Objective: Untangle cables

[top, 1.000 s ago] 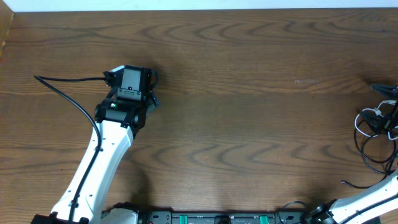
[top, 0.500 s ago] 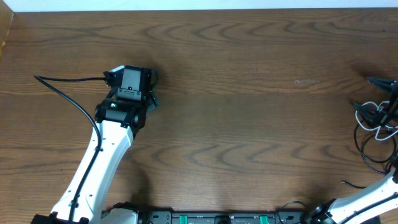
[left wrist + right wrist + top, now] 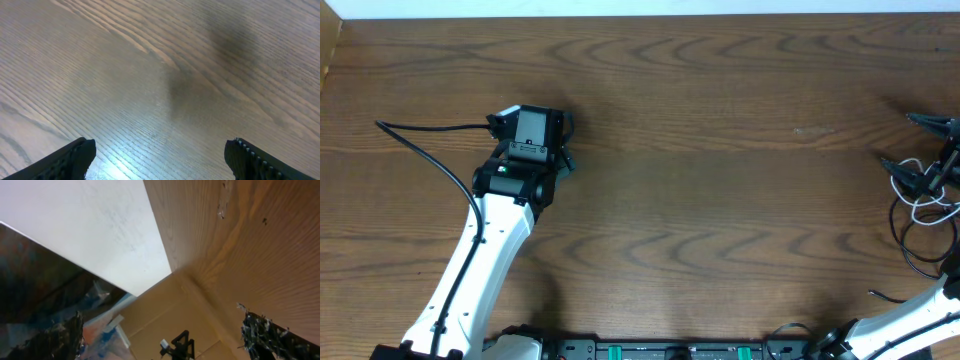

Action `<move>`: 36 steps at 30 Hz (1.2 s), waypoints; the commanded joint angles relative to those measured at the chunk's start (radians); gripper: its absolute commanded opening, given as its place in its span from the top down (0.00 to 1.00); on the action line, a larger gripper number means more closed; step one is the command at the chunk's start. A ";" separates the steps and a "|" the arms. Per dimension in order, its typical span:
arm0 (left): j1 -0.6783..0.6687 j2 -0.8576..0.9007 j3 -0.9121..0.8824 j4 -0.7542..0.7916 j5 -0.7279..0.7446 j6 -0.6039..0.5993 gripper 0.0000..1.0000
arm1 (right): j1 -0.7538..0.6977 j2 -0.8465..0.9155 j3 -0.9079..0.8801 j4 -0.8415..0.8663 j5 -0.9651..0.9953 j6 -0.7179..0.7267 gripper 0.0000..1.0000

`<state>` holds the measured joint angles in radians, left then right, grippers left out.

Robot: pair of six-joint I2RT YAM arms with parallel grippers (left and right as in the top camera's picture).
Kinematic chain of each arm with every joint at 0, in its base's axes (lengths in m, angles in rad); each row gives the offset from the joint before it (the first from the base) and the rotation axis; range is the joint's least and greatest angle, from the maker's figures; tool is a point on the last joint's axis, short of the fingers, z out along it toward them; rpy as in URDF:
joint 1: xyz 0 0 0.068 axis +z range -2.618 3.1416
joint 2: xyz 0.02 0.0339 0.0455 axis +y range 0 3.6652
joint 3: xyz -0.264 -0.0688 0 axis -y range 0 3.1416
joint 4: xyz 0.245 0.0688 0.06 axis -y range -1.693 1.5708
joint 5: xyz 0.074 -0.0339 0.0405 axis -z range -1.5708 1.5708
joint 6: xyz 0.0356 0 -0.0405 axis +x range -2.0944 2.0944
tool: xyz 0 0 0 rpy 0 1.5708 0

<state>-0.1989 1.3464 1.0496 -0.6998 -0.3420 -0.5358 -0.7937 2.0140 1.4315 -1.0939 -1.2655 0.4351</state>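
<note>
Table (image 3: 720,200): dark brown, wavy wood grain. In the left wrist view it reads paler grey-brown, with fine straight grain and a dark smudge. Left arm (image 3: 480,260): white link, black wrist housing, one green light. Left gripper (image 3: 157,152): black, ribbed fingertips (image 3: 70,159). Cables (image 3: 915,185): black ones plus a white one. Base rail (image 3: 670,352): black with green accents. Right gripper (image 3: 160,330): black, pale specks on the fingertips (image 3: 260,337).

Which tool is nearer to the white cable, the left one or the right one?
Right. The right tool stands open just beside the white cable. The left tool is far away across the table, open over bare wood.
</note>
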 commanded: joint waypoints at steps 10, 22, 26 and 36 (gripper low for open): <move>0.004 0.000 -0.010 -0.003 -0.003 -0.012 0.13 | 0.122 -0.029 0.008 0.097 0.046 -0.179 0.00; 0.004 0.000 -0.010 -0.003 -0.003 -0.012 0.13 | 0.379 -0.034 0.008 0.091 0.702 -0.272 0.01; 0.004 0.000 -0.010 -0.003 -0.003 -0.012 0.13 | 0.460 -0.034 0.008 0.088 0.976 -0.272 0.01; 0.004 0.000 -0.010 -0.003 -0.003 -0.012 0.13 | 0.526 -0.033 0.000 0.092 1.436 -0.296 0.01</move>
<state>-0.1989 1.3464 1.0496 -0.6998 -0.3420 -0.5358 -0.2722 2.0129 1.4315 -1.0042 -0.0246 0.1669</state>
